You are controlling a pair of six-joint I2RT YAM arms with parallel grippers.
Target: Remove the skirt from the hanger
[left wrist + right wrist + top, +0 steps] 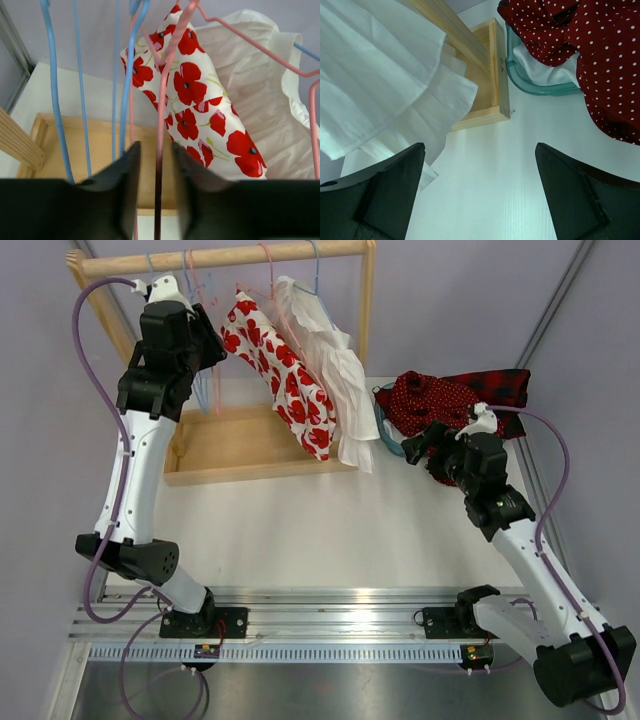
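A white skirt with red poppies (285, 380) hangs on a pink hanger (170, 60) from the wooden rail (230, 255); it also shows in the left wrist view (200, 100). A plain white skirt (335, 370) hangs just right of it. My left gripper (213, 338) is raised to the rack, left of the poppy skirt. In the left wrist view my left gripper (156, 170) is narrowly open, its jaws either side of the pink hanger's wire with a small gap on each side. My right gripper (412, 445) is wide open and empty, well above the table (480, 190).
Empty blue hangers (52, 90) hang left of the pink one. The rack's wooden base frame (240, 445) lies under the skirts. A teal basket (540, 85) with red polka-dot cloth (440, 395) stands at the right. The white skirt's hem (380, 75) hangs near the right gripper.
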